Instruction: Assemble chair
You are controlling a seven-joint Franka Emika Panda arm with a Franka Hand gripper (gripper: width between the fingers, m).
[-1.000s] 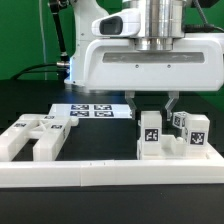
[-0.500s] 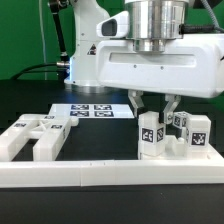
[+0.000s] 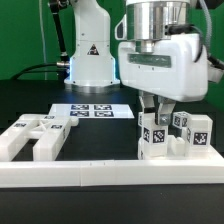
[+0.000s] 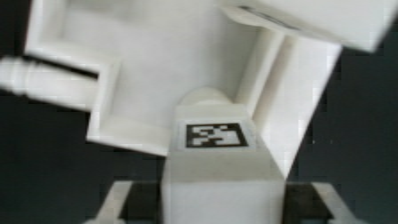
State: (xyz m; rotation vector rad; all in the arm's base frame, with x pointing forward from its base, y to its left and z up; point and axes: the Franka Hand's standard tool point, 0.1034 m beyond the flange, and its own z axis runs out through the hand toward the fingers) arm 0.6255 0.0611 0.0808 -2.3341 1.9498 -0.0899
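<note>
My gripper (image 3: 157, 112) hangs over the chair parts on the exterior view's right, shut on an upright white post (image 3: 152, 140) with a black-and-white tag on its front. In the wrist view the same post (image 4: 217, 150) fills the space between my fingers (image 4: 128, 198), with its tag facing the camera. Past it lies a larger white chair panel (image 4: 125, 70) with raised edges. The post's foot stands among other white pieces, and two tagged cubes (image 3: 190, 130) sit just beside it.
A white slotted chair piece (image 3: 35, 135) lies at the exterior view's left. The marker board (image 3: 92, 111) lies flat at the middle back. A long low white border rail (image 3: 110, 176) runs along the front. The robot's base (image 3: 90, 55) stands behind.
The hand has turned about its upright axis, from broadside to nearly edge-on, staying above the same spot. The tagged post between its fingers has turned with them and kept its place.
</note>
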